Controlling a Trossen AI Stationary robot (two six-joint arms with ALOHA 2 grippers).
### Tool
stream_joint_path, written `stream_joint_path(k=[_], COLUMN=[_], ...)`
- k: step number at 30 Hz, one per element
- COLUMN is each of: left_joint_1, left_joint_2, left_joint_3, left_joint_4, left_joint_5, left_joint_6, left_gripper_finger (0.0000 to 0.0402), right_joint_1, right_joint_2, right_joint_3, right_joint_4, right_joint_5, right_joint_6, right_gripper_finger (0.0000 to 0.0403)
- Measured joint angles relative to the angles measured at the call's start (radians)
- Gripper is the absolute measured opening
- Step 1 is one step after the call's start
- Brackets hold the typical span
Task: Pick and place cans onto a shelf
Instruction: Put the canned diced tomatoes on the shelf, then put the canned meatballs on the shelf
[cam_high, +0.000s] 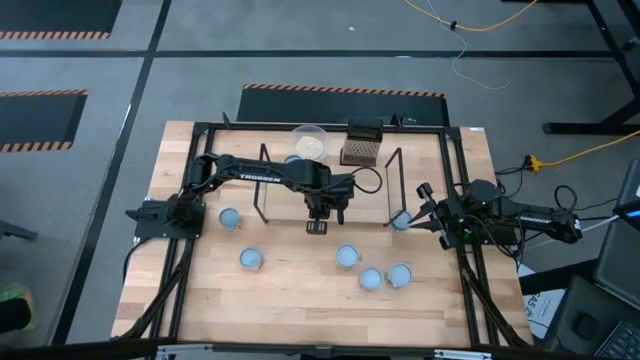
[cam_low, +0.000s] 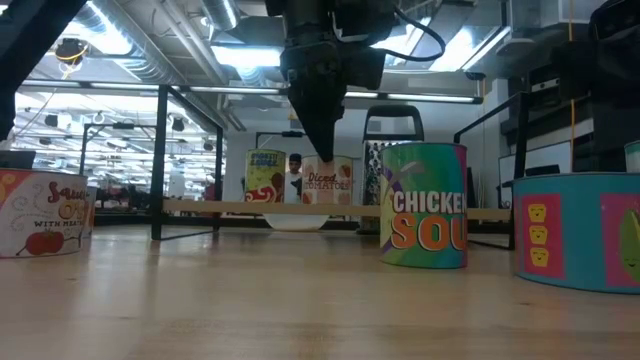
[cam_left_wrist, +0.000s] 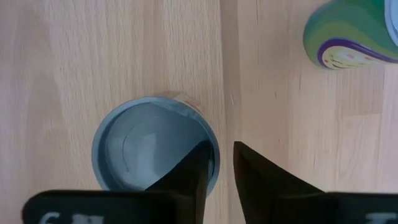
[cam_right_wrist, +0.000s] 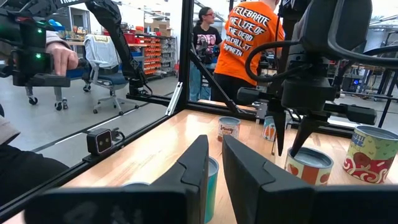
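Observation:
The shelf (cam_high: 285, 200) is a light-wood board between two black wire frames at mid-table. A can (cam_left_wrist: 149, 149) with a blue-silver top stands upright on the board, its red label showing in the low view (cam_low: 327, 182). My left gripper (cam_left_wrist: 222, 163) points down over it, open, with the can's rim edge in the gap. One more can stands on the board. Several cans (cam_high: 347, 256) stand on the table nearer the front. My right gripper (cam_right_wrist: 214, 163) rests level at the table's right side, a narrow gap between its fingers and nothing in it. My left gripper comes from above, pointing down. One finger (cam_left_wrist: 189, 177) stands over the can's top just inside the rim (cam_left_wrist: 216, 155), and the other (cam_left_wrist: 261, 180) is outside the wall. Whether either finger touches the can I cannot tell. The can stands upright on the shelf board.
A clear bowl (cam_high: 310, 141) and a dark mesh box (cam_high: 362, 148) sit at the far edge. A teal can (cam_right_wrist: 211, 180) stands right in front of my right gripper. A green soup can (cam_low: 424, 205) stands near the shelf. People stand beyond the table (cam_right_wrist: 249, 43).

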Motion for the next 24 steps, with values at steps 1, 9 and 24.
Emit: stream_joint_path(k=[1,9,24], left_joint_1=[0.0,-0.001,-0.029], left_joint_2=[0.0,-0.015,-0.097], left_joint_3=[0.0,-0.004,-0.002], left_joint_4=[0.0,-0.002,-0.024], left_joint_5=[0.0,-0.008,-0.036], left_joint_6=[-0.006,-0.02,-0.1], left_gripper_finger=[0.0072,0.0069,0.0069], right_joint_1=[0.0,0.0,0.0], right_joint_2=[0.0,0.0,0.0], right_joint_3=[0.0,0.0,0.0], right_joint_4=[0.0,0.0,0.0], right_joint_5=[0.0,0.0,0.001], right_joint_6=[0.0,0.0,0.0], right_gripper_finger=[0.0053,0.0053,0.0053])
